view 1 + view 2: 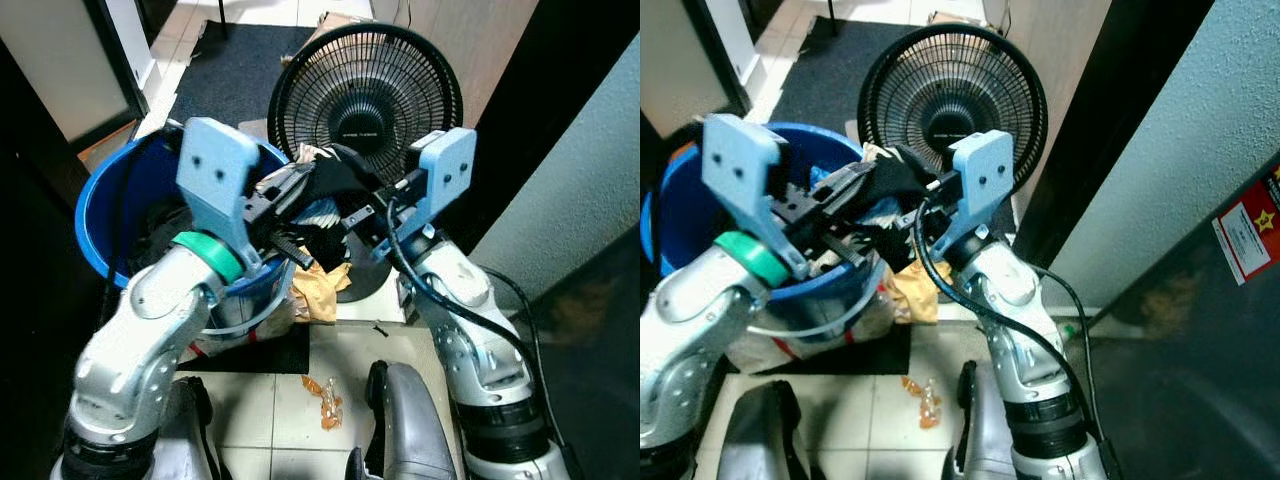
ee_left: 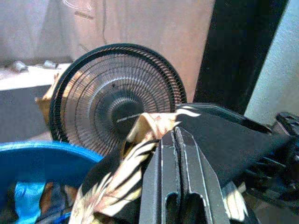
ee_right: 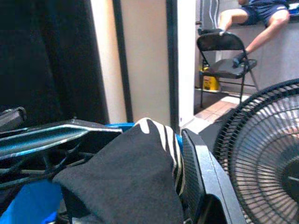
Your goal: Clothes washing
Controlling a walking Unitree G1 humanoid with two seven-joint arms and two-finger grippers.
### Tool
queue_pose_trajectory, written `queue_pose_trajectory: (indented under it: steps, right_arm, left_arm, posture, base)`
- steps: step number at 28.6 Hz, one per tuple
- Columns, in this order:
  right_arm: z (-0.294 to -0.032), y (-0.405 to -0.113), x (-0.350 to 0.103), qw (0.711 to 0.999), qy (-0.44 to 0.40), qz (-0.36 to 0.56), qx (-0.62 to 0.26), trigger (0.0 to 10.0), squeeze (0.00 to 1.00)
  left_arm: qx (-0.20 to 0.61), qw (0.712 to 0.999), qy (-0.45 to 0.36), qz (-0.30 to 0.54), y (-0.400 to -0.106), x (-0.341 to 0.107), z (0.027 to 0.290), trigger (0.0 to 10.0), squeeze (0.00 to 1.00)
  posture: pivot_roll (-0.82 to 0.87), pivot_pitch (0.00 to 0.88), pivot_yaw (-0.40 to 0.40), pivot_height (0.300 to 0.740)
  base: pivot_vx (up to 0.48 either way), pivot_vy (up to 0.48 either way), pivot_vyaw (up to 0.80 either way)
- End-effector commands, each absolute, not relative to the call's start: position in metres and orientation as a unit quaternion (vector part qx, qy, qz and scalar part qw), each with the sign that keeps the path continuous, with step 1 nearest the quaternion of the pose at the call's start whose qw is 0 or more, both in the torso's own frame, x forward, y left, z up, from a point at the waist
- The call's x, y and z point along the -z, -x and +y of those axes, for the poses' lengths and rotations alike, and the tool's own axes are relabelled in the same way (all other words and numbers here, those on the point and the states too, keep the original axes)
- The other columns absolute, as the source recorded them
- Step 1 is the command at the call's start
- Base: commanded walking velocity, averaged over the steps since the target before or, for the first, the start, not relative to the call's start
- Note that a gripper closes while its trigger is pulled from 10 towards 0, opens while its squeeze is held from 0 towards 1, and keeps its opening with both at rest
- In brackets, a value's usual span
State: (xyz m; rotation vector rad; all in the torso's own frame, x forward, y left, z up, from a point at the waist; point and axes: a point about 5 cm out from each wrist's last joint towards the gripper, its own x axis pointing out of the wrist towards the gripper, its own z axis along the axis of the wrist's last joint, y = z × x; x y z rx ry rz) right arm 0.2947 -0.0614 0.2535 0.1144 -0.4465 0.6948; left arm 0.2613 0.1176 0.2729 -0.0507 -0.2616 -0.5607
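A black garment with a cream zebra-like pattern (image 1: 325, 172) hangs bunched over the right rim of a blue laundry tub (image 1: 100, 205) that holds more dark clothes. My left gripper (image 1: 285, 205) comes in from the tub side and is shut on the garment; in the left wrist view its fingers (image 2: 180, 158) are pressed together with the patterned cloth (image 2: 140, 154) beside them. From the other side my right gripper (image 1: 362, 208) holds the same garment. Black cloth (image 3: 126, 182) fills the space between its fingers (image 3: 203, 177).
A black floor fan (image 1: 365, 90) stands right behind the garment. A crumpled brown bag (image 1: 320, 285) lies at the tub's foot and an orange wrapper (image 1: 325, 400) on the tiles. A dark doorframe and grey wall (image 1: 590, 150) close the right. A person (image 3: 254, 14) sits by a folding chair (image 3: 224, 51).
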Motion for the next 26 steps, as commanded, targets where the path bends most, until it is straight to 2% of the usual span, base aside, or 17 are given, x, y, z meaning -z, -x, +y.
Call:
queue_pose_trajectory:
  steps: [1,2,9,10,13,14,17,18,19,20,26]
  right_arm:
    - [-0.062,-0.291,-0.259,0.911,-0.062,-0.230,-0.335,10.0,0.00]
    - [-0.062,-0.291,-0.259,0.911,-0.063,-0.230,-0.336,10.0,0.00]
    - [-0.062,-0.290,-0.257,0.911,-0.061,-0.222,-0.341,10.0,0.00]
    - [-0.063,-0.289,-0.255,0.913,-0.061,-0.219,-0.339,10.0,0.00]
    - [-0.062,-0.289,-0.255,0.914,-0.064,-0.218,-0.337,10.0,0.00]
    - [-0.063,-0.290,-0.256,0.914,-0.067,-0.219,-0.334,10.0,0.00]
    - [-0.063,-0.291,-0.256,0.915,-0.067,-0.219,-0.332,10.0,0.00]
    - [-0.063,-0.292,-0.257,0.915,-0.067,-0.220,-0.331,10.0,0.00]
    - [-0.063,-0.292,-0.258,0.914,-0.066,-0.222,-0.332,10.0,0.00]
    - [-0.063,-0.293,-0.261,0.913,-0.064,-0.226,-0.334,10.0,0.00]
    - [-0.064,-0.294,-0.261,0.914,-0.063,-0.226,-0.332,10.0,0.00]
  left_arm:
    - [0.277,0.954,0.036,-0.111,-0.259,-0.268,0.119,10.0,0.38]
    - [0.278,0.954,0.041,-0.103,-0.258,-0.266,0.121,10.0,1.00]
    - [0.297,0.950,0.021,-0.094,-0.252,-0.264,0.130,10.0,1.00]
    - [0.298,0.949,-0.013,-0.101,-0.249,-0.267,0.134,10.0,1.00]
    - [0.288,0.951,-0.031,-0.107,-0.250,-0.268,0.137,10.0,1.00]
    - [0.263,0.953,-0.068,-0.136,-0.255,-0.276,0.139,10.0,1.00]
    - [0.245,0.953,-0.084,-0.154,-0.259,-0.282,0.140,10.0,1.00]
    - [0.229,0.947,-0.127,-0.185,-0.264,-0.291,0.141,10.0,0.59]
    - [0.217,0.940,-0.156,-0.211,-0.270,-0.305,0.146,10.0,0.00]
    - [0.219,0.921,-0.209,-0.246,-0.275,-0.328,0.153,10.0,0.00]
    - [0.232,0.896,-0.274,-0.261,-0.277,-0.346,0.162,10.0,0.00]
  posture:
    - [0.03,0.105,0.008,0.390]
    - [0.02,0.103,0.003,0.390]
    - [0.03,0.099,0.000,0.390]
    - [0.03,0.098,0.000,0.390]
    - [0.03,0.095,0.002,0.390]
    - [0.03,0.091,-0.002,0.390]
    - [0.03,0.088,-0.003,0.390]
    - [0.03,0.084,-0.010,0.390]
    - [0.03,0.081,-0.011,0.390]
    - [0.03,0.081,-0.011,0.390]
    - [0.04,0.077,0.000,0.390]
  base:
    - [0.000,0.000,0.00]
    - [0.000,0.000,0.00]
    - [0.000,0.000,0.00]
    - [0.000,0.000,0.00]
    - [0.000,0.000,0.00]
    - [0.000,0.000,0.00]
    - [0.000,0.000,0.00]
    - [0.000,0.000,0.00]
    - [0.000,0.000,0.00]
    - [0.000,0.000,0.00]
    - [0.000,0.000,0.00]
